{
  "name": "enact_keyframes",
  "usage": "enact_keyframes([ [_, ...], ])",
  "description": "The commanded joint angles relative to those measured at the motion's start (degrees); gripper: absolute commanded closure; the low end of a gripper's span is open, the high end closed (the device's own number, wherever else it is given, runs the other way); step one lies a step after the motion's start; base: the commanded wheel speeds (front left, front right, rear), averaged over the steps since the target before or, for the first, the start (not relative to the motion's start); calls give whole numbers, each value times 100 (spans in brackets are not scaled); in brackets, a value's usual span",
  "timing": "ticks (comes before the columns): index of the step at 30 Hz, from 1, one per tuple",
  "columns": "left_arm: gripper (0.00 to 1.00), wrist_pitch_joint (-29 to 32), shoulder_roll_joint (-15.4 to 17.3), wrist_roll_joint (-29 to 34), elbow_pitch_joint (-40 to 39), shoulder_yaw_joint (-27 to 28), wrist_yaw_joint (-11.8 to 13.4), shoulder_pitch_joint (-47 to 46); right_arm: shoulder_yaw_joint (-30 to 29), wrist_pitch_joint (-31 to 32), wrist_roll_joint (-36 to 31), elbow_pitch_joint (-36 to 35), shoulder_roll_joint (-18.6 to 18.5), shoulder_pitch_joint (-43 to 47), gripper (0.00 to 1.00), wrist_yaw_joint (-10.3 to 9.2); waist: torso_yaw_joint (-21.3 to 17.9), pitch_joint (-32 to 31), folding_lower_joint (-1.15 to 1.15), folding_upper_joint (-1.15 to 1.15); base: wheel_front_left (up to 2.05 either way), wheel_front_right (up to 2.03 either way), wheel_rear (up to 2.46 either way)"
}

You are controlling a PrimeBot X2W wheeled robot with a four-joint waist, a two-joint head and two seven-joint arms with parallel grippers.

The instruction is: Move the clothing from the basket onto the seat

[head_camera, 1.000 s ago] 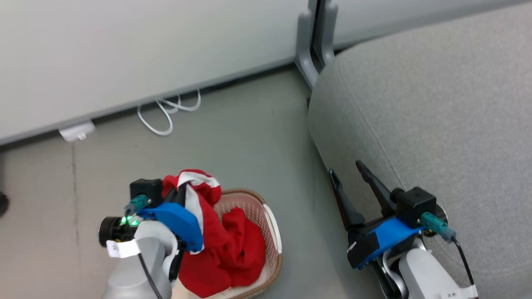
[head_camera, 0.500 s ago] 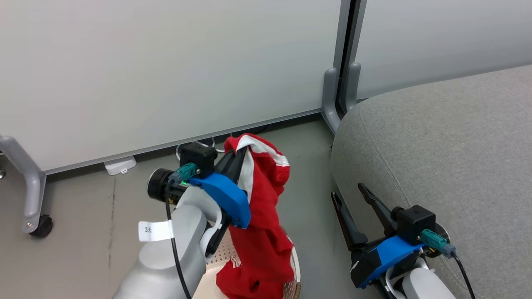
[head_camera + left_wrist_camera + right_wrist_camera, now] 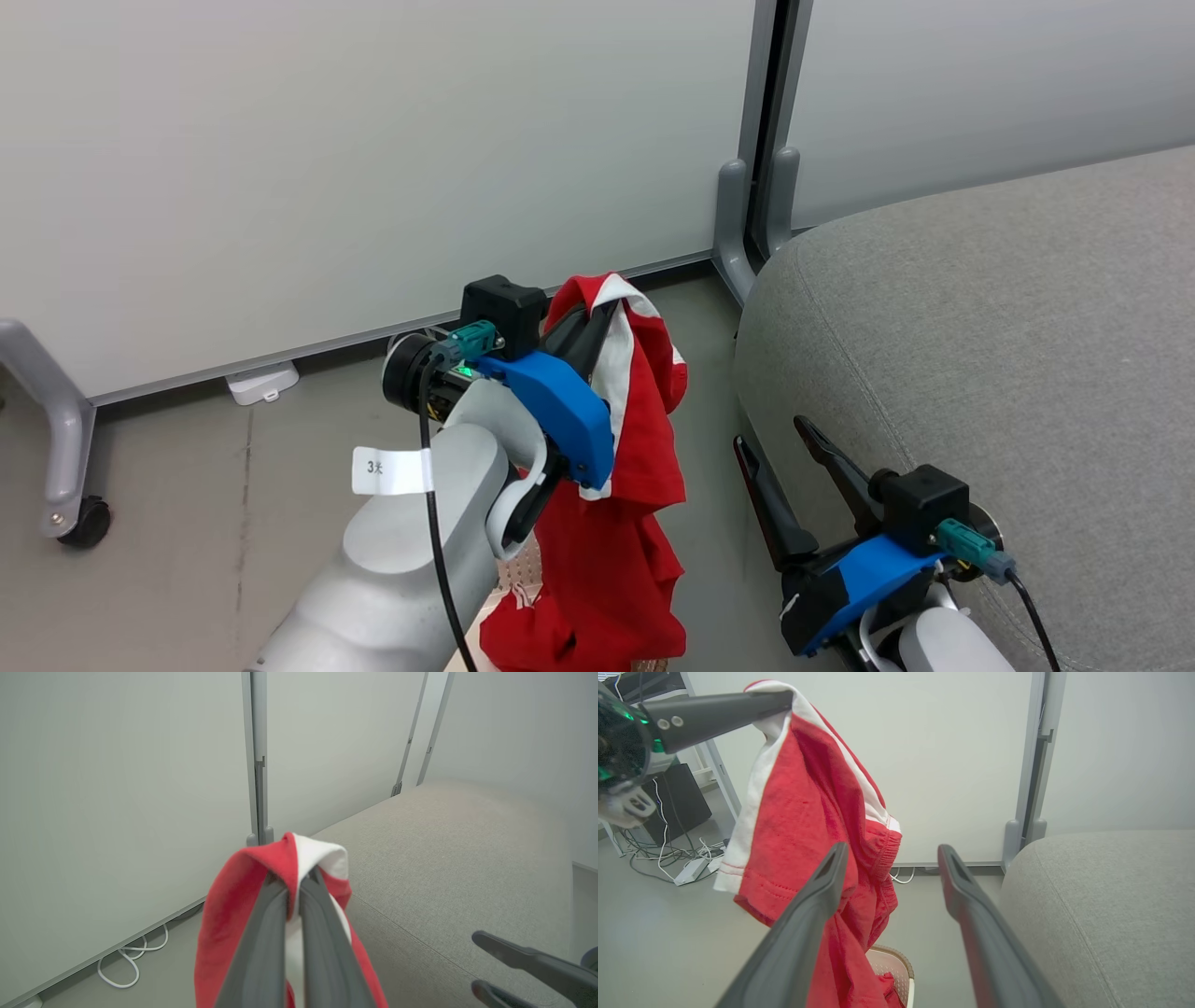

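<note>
The left fingers (image 3: 259,947) were clenched on a fold of the striped garment (image 3: 635,411) at its white band. It hung in a long drape above the basket (image 3: 901,963) on the floor (image 3: 187,523), not yet high enough, by my judgement, to clear the edge of the seat (image 3: 980,308) to its right. The right fingers (image 3: 971,924) stood spread and empty by the seat's front, out of the cloth's way, and a scrap of red in the basket was probably the second garment (image 3: 885,985), though little of it showed.
</note>
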Motion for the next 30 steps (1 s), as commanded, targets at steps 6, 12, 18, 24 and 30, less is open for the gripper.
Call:
enact_keyframes([
  [6, 100, -42, 4, -157, 84, -191, 100, -122, 86, 29, -7, -61, -20, 31, 0, 3, -81, 39, 0, 0, 0, 0, 0],
  [12, 100, -65, 3, -273, 169, -359, 117, -196, 278, 124, 90, -12, -20, -137, 0, 3, -104, 82, 0, 0, 0, 0, 0],
  [18, 100, -83, 4, -434, 113, -563, 134, -287, 723, 238, 282, 404, -20, -623, 0, 3, -96, 130, 0, 0, 0, 0, 0],
  [24, 100, -99, 2, -593, 41, -791, 157, -342, 1109, 195, 609, 1086, -20, -1191, 0, 3, -41, 145, 0, 0, 0, 0, 0],
  [30, 100, -66, 3, -790, -58, -1059, 183, -432, 1809, -1, 798, 1756, -21, -1816, 0, 3, -6, 166, 0, 0, 0, 0, 0],
])
